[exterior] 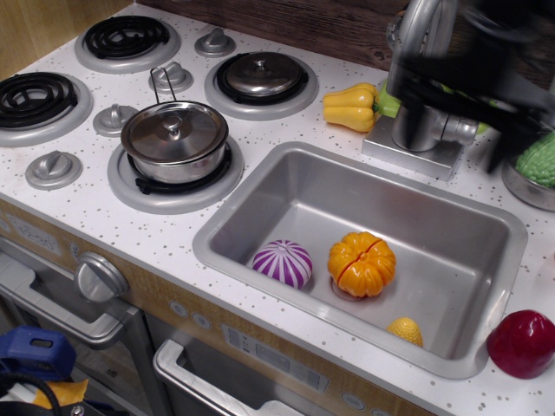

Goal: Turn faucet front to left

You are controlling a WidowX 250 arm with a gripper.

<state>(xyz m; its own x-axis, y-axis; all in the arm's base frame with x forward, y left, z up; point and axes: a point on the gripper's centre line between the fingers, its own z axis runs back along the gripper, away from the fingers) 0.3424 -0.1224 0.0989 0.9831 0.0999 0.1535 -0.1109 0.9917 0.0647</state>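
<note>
The faucet is a shiny silver tap on a square base behind the sink. Its curved spout rises at the top edge, and where the spout's end points is hidden. My black gripper is motion-blurred, in front of and to the right of the faucet body. Its fingers are spread wide and hold nothing. One finger lies against the faucet's left side and the other hangs off to the right, near the side lever.
The steel sink holds a purple-white onion, an orange pumpkin and a small yellow piece. A yellow pepper lies left of the faucet. A pot with greens stands right, a red fruit front right, a lidded pot left.
</note>
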